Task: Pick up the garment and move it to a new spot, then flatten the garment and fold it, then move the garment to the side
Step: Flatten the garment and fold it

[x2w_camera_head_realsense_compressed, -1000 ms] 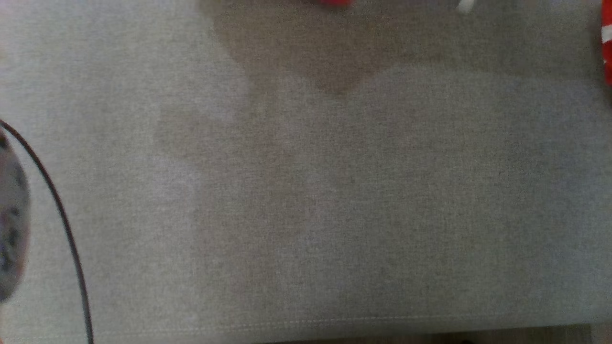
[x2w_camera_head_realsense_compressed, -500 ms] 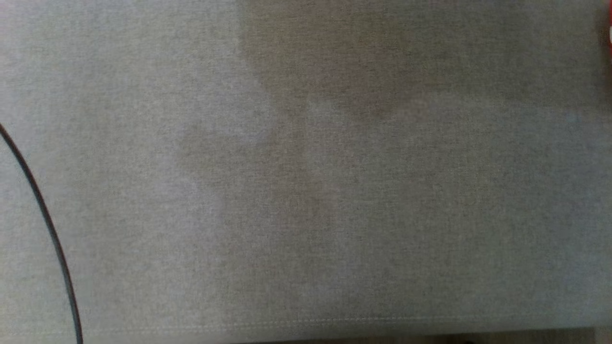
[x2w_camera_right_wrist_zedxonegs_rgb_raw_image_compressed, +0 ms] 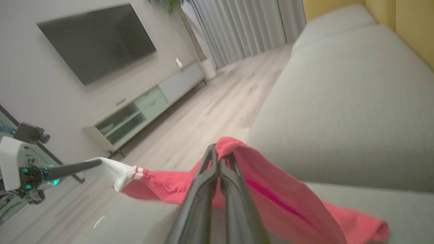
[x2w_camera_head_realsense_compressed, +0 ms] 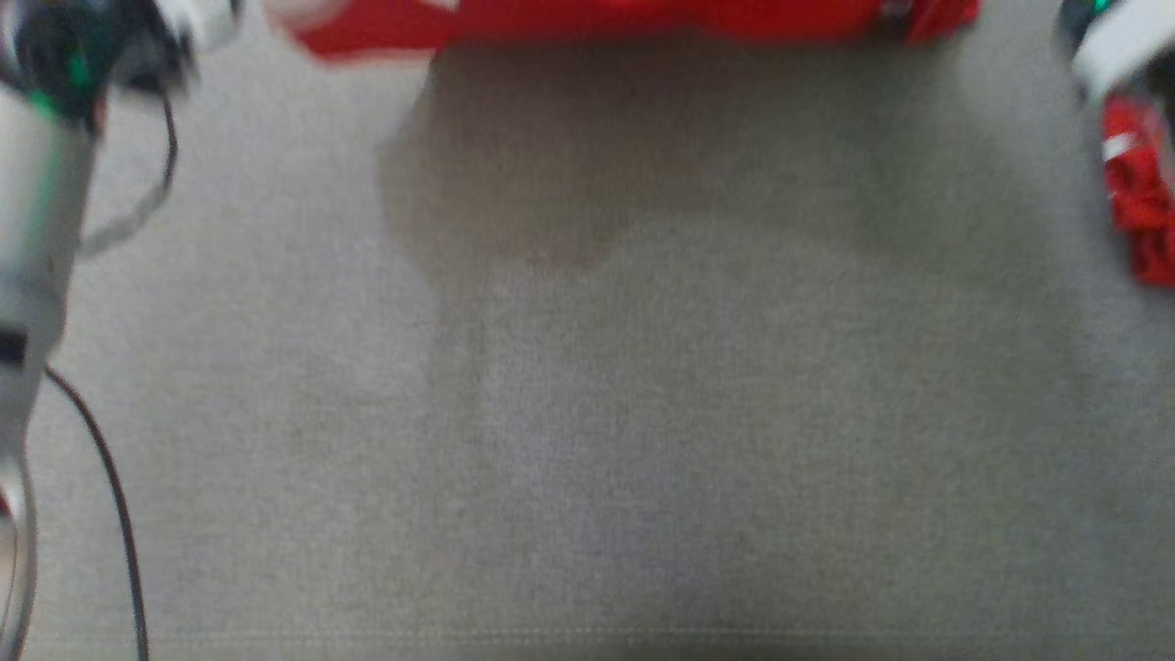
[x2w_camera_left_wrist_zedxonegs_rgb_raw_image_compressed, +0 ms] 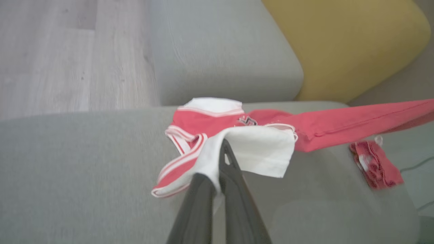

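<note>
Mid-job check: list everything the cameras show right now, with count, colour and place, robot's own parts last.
garment: one, red with white trim, stretched between the two grippers above the sofa seat
sofa: one, grey, beneath the garment
cushion: one, yellow, at the back of the sofa
floor: pale wood, beside the sofa
television: one, black, on the wall
cabinet: one, pale, low, under the television
curtains: grey, beyond the cabinet
cable: one, black, at the left edge of the head view
left gripper: one, dark, shut on the garment's white part
right gripper: one, dark, shut on the garment's red cloth
</note>
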